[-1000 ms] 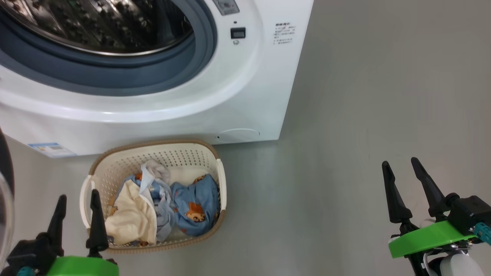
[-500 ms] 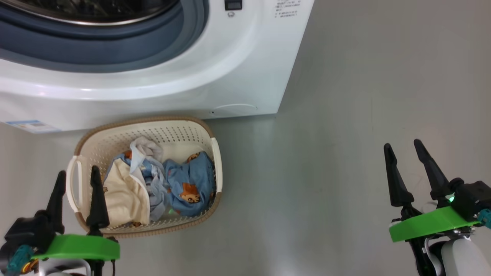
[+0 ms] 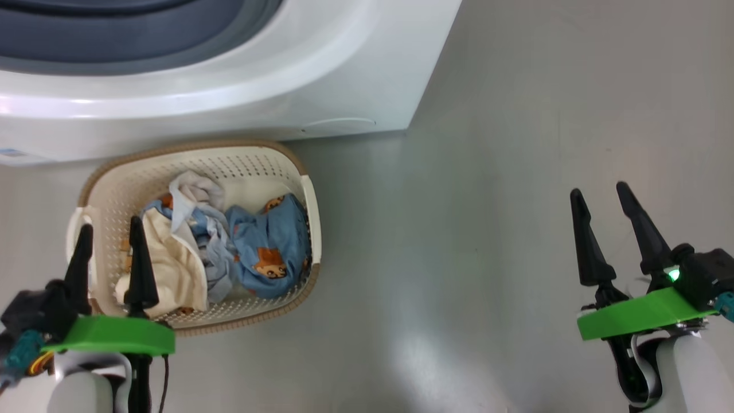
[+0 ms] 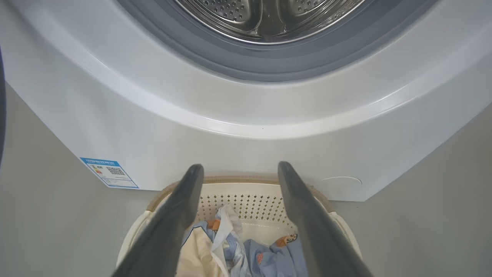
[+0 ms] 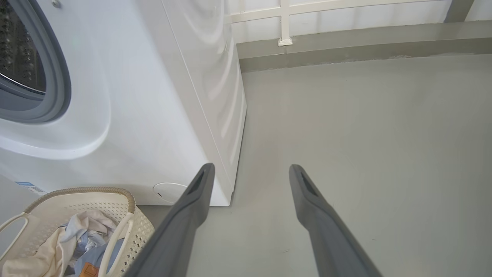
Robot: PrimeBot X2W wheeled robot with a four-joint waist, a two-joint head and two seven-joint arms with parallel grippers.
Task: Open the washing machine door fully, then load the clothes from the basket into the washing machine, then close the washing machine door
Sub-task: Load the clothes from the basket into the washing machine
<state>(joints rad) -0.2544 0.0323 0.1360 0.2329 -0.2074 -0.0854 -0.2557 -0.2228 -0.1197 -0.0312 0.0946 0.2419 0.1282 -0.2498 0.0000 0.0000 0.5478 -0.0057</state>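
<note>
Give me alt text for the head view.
A cream basket of blue and cream clothes sits on the floor before a white washing machine. The open left gripper hovers at its left end; the open right gripper is far to the right.

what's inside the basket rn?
The clothes: crumpled light blue pieces with orange prints, plus a cream garment. The back wall of the basket shows bare; anything beneath the pile is covered.

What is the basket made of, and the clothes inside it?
The basket looks like smooth cream plastic, going by its neat punched holes; its brown rim only looks woven. The clothes seem soft printed cloth, since they crumple and fold.
</note>
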